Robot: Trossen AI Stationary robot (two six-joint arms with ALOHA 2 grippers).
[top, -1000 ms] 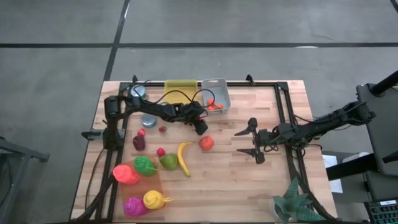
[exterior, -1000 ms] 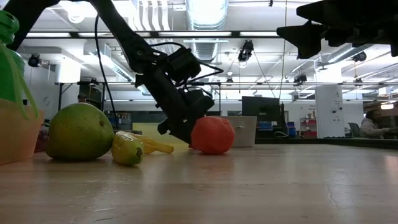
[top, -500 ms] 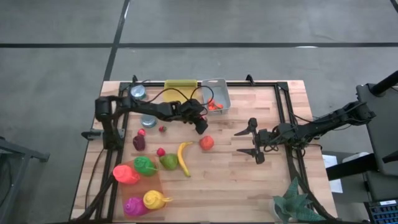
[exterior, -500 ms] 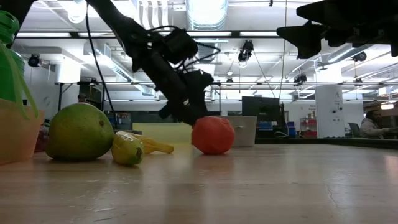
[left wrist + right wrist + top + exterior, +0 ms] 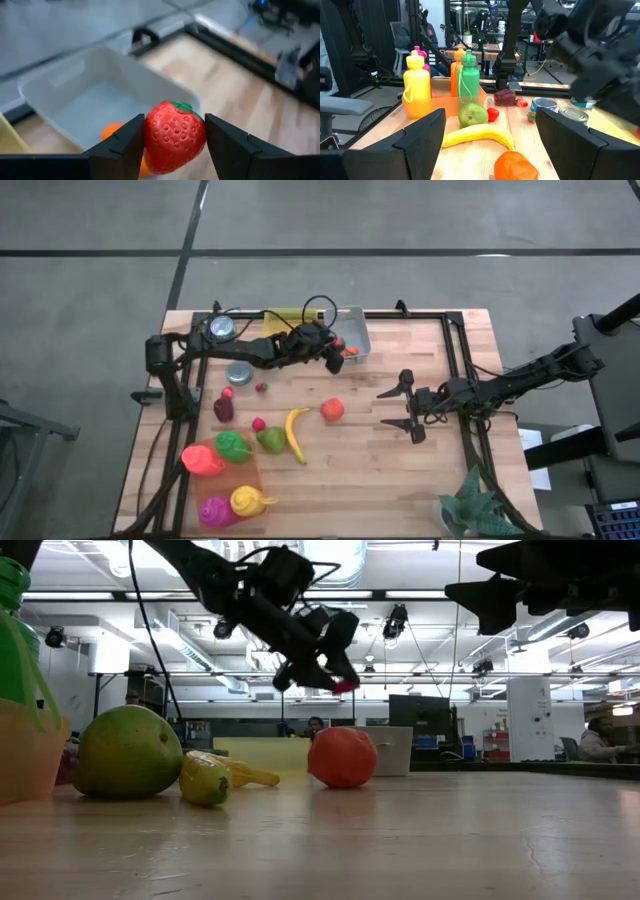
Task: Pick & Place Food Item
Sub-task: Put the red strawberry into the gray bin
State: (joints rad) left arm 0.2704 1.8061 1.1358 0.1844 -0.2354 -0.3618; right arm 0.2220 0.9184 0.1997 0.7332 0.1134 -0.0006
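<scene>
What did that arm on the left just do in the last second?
The left claw, holding a strawberry, rose from beside the orange fruit and swung to the grey bin. The right claw and the other fruit stayed put.

A grey floor (image 5: 420, 215) crossed by dark seams is seen around the table. Beyond it, long ceiling lights (image 5: 330, 558), ducts and a white pillar (image 5: 523, 718) at three o'clock are shown.
</scene>
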